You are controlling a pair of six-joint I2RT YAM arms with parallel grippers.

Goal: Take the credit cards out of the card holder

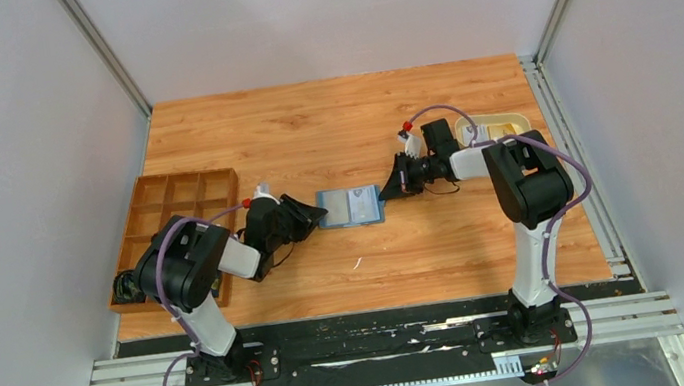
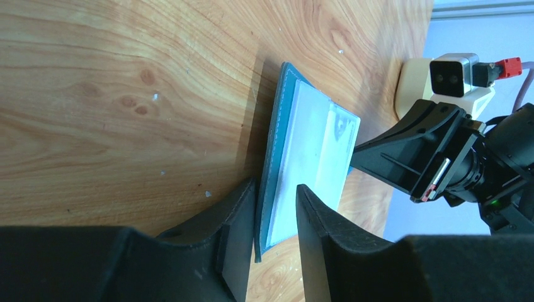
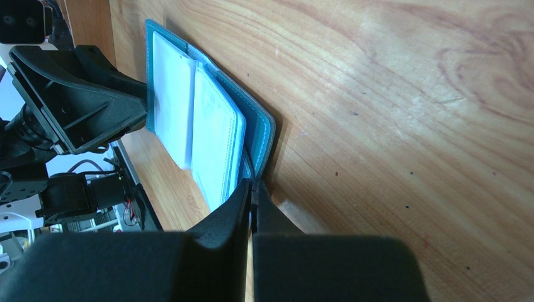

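- Lying open: blue folding card holder with whitish cards inside.
- Left jaws straddle its left edge, grip unclear.
- Right jaws pinch its right edge.

Table, contents by position:
- Centre: card holder.
- At its left edge: left gripper.
- At its right edge: right gripper.
- Left side: compartment tray.
- Far right, behind the right gripper: dish.
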